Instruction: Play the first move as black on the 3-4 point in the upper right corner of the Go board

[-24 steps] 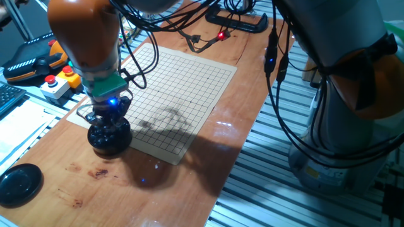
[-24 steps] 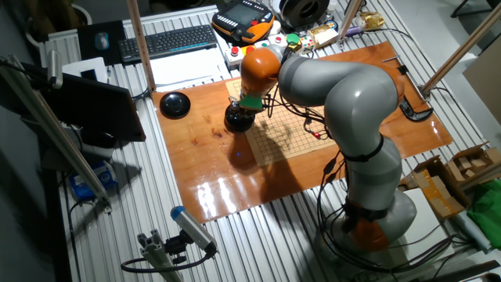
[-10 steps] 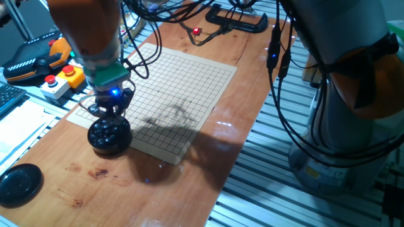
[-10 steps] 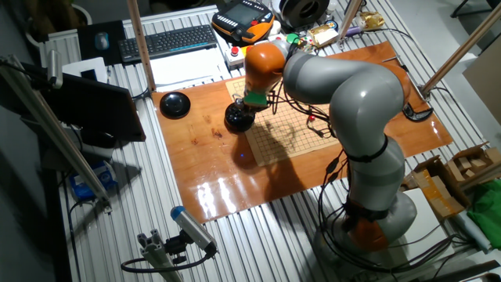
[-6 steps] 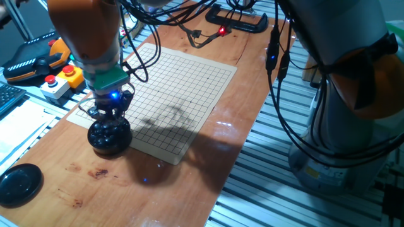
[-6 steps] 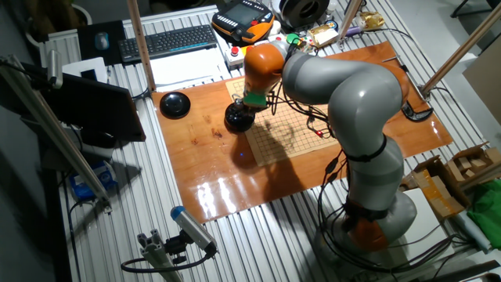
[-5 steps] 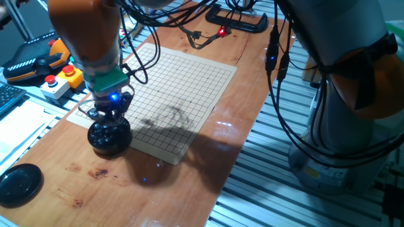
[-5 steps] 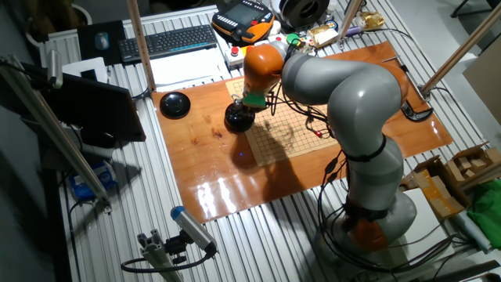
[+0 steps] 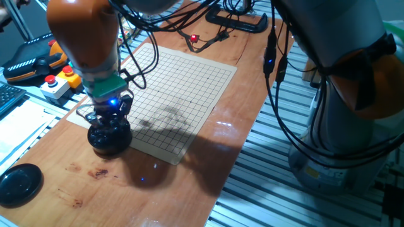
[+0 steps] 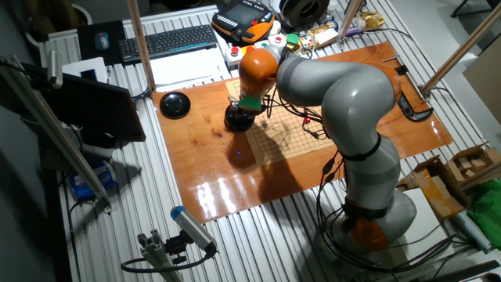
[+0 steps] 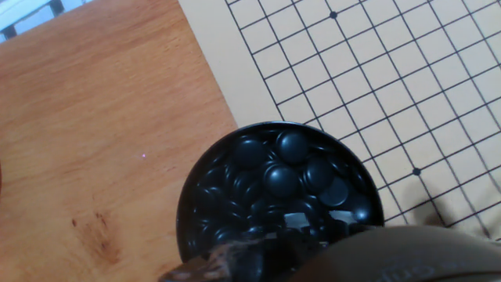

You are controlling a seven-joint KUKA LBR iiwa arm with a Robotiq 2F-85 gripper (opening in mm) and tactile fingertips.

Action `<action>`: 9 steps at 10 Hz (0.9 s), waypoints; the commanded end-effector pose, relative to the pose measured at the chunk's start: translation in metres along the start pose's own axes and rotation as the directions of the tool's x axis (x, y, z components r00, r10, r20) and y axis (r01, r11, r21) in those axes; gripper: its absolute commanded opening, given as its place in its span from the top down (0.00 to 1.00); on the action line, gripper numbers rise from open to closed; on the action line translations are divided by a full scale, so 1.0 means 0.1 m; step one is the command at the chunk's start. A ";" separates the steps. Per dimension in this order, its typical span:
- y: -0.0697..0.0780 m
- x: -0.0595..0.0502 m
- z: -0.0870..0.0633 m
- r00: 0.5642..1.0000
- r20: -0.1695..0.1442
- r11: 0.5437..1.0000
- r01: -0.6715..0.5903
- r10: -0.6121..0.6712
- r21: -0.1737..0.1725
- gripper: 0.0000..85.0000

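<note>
A round black bowl [image 9: 108, 139] full of glossy black stones [image 11: 280, 178] stands at the middle of the near edge of the Go board [image 9: 180, 88]. My gripper [image 9: 108, 121] hangs straight over the bowl with its fingertips down at the stones. In the hand view the fingers [image 11: 243, 254] are a blur at the bottom edge, over the bowl's near rim. I cannot tell whether they hold a stone. No stone lies on the board, and some of its grid crossings [image 11: 376, 78] are marked with dots. The other fixed view shows the bowl [image 10: 237, 119] under the gripper [image 10: 242, 112].
The bowl's black lid [image 9: 19, 184] lies on the wooden table to the near left. A pendant and a red-button box [image 9: 53, 85] sit left of the board. Cables [image 9: 208, 38] and a black clamp [image 9: 237, 22] lie beyond the board's far edge.
The gripper, which was over the bowl one second ago, is still in the same place. The bowl and board have not moved.
</note>
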State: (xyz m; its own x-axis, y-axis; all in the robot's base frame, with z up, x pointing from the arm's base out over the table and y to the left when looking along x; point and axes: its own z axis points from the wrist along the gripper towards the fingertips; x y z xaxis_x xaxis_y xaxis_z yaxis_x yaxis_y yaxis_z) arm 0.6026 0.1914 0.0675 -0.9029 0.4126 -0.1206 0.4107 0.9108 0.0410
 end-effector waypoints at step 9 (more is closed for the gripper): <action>0.01 0.06 0.09 1.000 0.005 1.000 0.004 -0.004 0.010 0.52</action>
State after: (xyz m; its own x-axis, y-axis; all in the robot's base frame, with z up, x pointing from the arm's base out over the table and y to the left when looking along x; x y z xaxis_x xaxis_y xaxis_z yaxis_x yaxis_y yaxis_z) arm 0.5988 0.1948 0.0579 -0.9037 0.4089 -0.1267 0.4084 0.9123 0.0308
